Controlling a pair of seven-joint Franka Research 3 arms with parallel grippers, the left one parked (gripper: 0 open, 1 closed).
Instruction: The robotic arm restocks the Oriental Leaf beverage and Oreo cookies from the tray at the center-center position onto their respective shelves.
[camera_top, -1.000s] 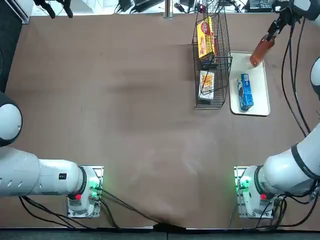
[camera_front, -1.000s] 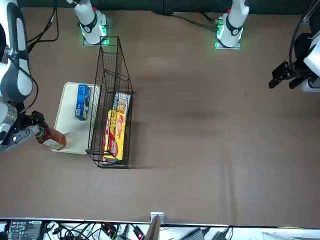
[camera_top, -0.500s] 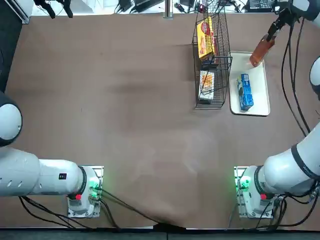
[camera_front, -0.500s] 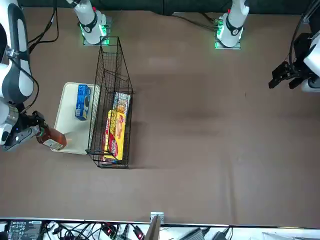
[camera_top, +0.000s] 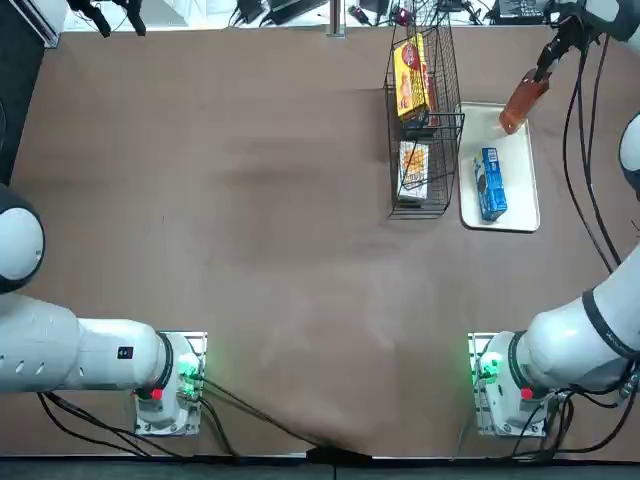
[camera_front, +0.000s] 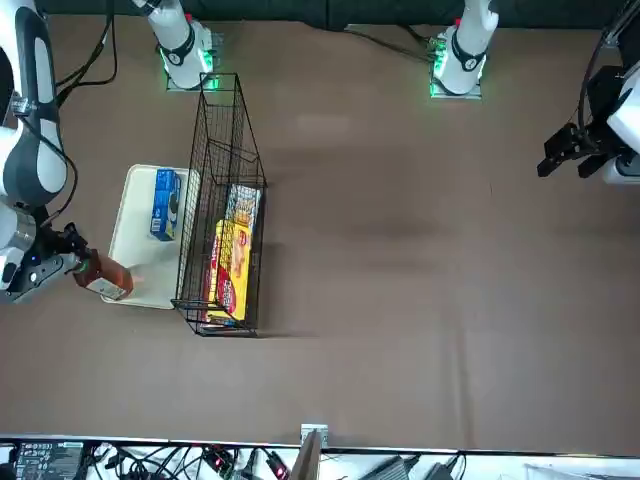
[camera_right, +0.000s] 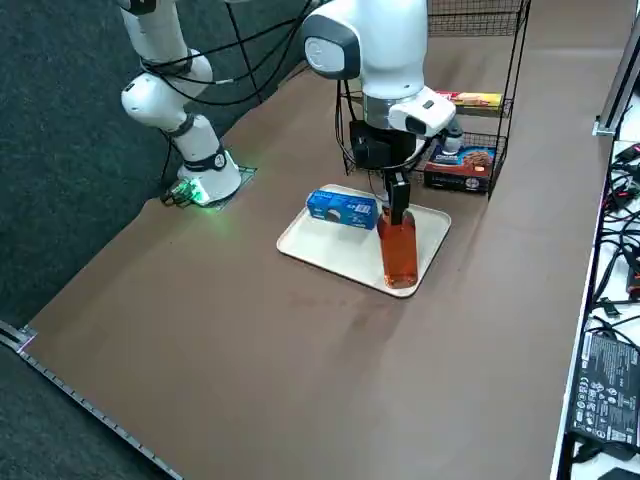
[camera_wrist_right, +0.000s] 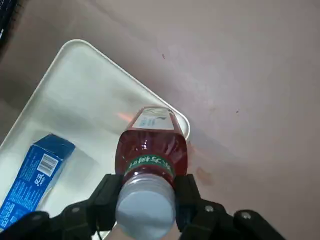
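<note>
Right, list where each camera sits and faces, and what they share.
Top: overhead, looking down; both arms, bottle in the right gripper.
Front: across the table, facing the robot; both arms, rack.
Right side: raised at the robot's right, looking diagonally down; right arm, tray.
Right wrist: on the right arm, facing its own fingers and the bottle.
Top and front share the blue box.

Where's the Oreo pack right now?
In the top view, the Oreo pack lies on the white tray, right of the black wire rack.
</note>
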